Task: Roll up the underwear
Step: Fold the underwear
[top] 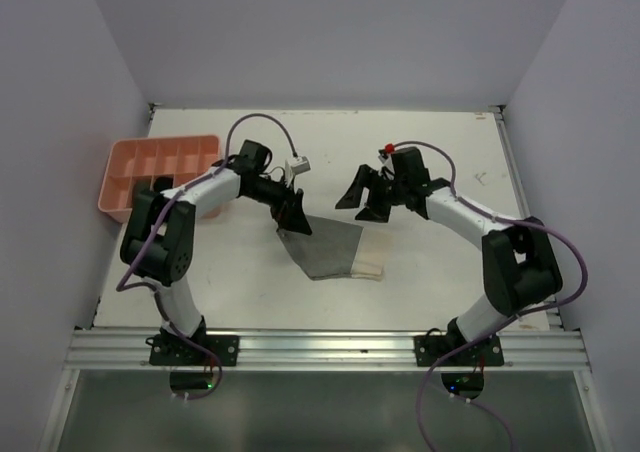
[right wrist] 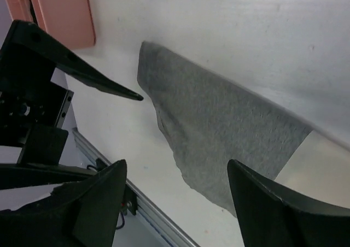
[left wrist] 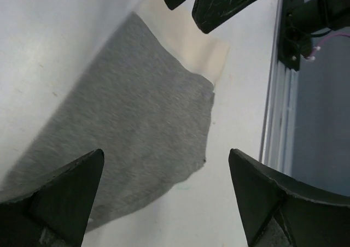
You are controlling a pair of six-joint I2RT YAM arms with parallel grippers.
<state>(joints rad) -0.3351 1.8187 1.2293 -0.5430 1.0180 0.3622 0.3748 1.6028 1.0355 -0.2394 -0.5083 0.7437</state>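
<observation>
The underwear (top: 328, 248) lies flat in the middle of the table, a grey cloth with a cream band (top: 371, 255) on its right side. My left gripper (top: 294, 217) hovers over its upper left edge, open and empty. In the left wrist view the grey underwear (left wrist: 131, 121) sits below the left gripper (left wrist: 165, 154), whose jaws are spread wide. My right gripper (top: 362, 202) hangs above the cloth's upper right corner, also open. The right wrist view shows the underwear (right wrist: 224, 132) beyond the right gripper (right wrist: 177, 165), with nothing between the jaws.
A pink compartment tray (top: 160, 142) stands at the back left, beside the left arm, and its corner (right wrist: 63, 12) shows in the right wrist view. A metal rail (top: 320, 347) runs along the table's near edge. White walls enclose the table.
</observation>
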